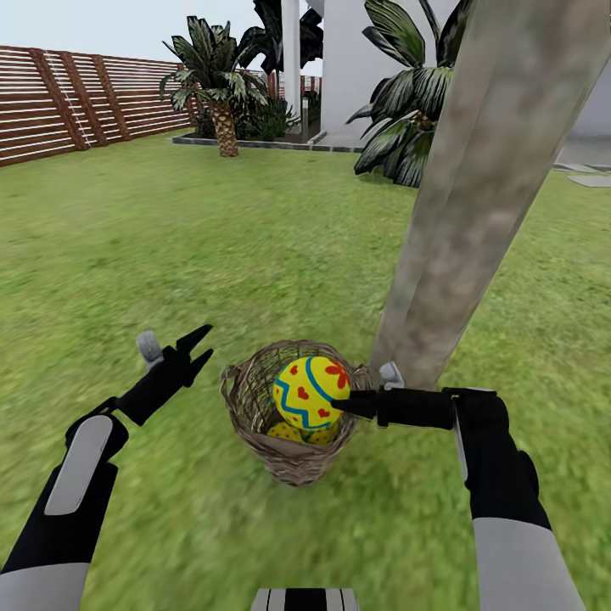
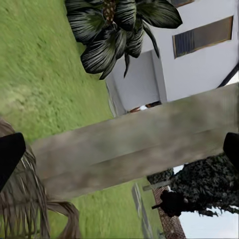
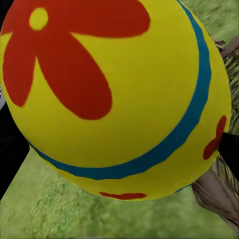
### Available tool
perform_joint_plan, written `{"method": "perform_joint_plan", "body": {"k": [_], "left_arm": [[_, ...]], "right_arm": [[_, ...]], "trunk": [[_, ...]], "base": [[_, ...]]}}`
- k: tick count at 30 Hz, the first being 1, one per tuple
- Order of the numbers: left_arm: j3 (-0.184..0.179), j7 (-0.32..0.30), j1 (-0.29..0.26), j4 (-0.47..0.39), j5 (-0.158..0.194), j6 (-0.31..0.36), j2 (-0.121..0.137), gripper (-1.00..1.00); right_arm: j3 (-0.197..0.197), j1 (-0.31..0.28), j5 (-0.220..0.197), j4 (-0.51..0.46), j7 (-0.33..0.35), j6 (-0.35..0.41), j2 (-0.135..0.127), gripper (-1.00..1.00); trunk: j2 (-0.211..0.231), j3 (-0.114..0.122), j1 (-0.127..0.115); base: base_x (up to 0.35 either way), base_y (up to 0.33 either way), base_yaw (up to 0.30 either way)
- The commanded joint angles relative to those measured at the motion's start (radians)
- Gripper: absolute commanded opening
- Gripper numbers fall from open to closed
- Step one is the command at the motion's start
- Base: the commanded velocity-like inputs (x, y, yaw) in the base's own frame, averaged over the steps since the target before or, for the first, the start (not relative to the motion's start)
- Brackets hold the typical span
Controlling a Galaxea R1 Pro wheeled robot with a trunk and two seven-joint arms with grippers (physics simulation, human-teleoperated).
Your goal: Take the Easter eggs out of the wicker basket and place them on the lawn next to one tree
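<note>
Nothing to read here: no lettering, labels, brands or numbers anywhere. The egg (image 1: 309,392) at the basket (image 1: 255,399) rim carries only painted decoration, red flower and heart marks with blue zigzag bands on yellow, and those are patterns, not writing.

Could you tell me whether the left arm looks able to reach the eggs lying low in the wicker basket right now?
Probably not yet: the right gripper holds an egg over the wicker basket mouth, covering the lower eggs.

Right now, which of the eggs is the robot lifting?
The top egg, with red flower marks and blue zigzags, is raised above the wicker basket at the right gripper; other eggs lie below.
</note>
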Motion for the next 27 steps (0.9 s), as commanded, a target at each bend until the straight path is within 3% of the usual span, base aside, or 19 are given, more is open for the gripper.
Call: {"method": "perform_joint_plan", "body": {"k": [1,9,11,12,15,17,20,25,27], "left_arm": [[0.001,-0.002,-0.001,-0.001,0.003,0.006,0.0,1.0],[-0.003,-0.008,-0.001,-0.006,0.003,0.007,0.0,1.0],[-0.003,-0.008,-0.001,-0.006,0.003,0.008,0.0,1.0],[-0.003,-0.008,-0.001,-0.006,0.003,0.008,0.0,1.0],[-0.003,-0.008,-0.001,-0.006,0.003,0.008,0.0,1.0],[-0.003,-0.008,-0.001,-0.006,0.003,0.008,0.0,1.0],[-0.003,-0.013,-0.001,-0.006,0.003,0.008,0.0,1.0],[-0.004,-0.098,-0.001,-0.008,0.008,0.014,0.0,1.0],[-0.004,-0.128,-0.001,-0.007,0.009,0.028,0.0,1.0]], "right_arm": [[-0.002,-0.001,0.01,-0.001,0.009,0.011,0.002,-1.0],[-0.005,-0.001,0.01,-0.001,0.009,0.01,0.001,-1.0],[-0.026,-0.001,0.01,-0.002,0.009,0.01,0.001,-1.0],[-0.057,-0.001,0.012,-0.006,0.009,0.01,-0.003,-1.0],[-0.157,-0.001,0.015,-0.023,0.009,0.004,-0.055,-1.0],[-0.232,-0.001,0.016,-0.029,-0.022,0.0,-0.116,-1.0],[-0.248,-0.001,0.018,-0.029,-0.058,-0.001,-0.153,-1.0],[-0.245,-0.001,0.029,-0.03,-0.246,-0.003,-0.164,-1.0],[-0.239,-0.001,0.03,-0.029,-0.263,-0.001,-0.207,-1.0]], "trunk": [[0.0,-0.001,0.0],[0.0,-0.001,0.0],[0.0,-0.001,0.0],[0.0,-0.001,0.0],[0.0,-0.001,0.0],[0.0,-0.001,0.0],[0.0,-0.001,0.0],[0.0,-0.001,0.0],[0.0,-0.001,0.0]], "base": [[-0.178,0.0,0.0],[-0.325,0.0,0.0],[-0.326,0.0,0.0],[-0.176,0.0,0.0],[-0.049,0.0,0.0],[-0.005,0.0,0.0],[0.0,0.0,0.0],[0.0,0.0,0.0],[0.0,0.0,0.0]]}}
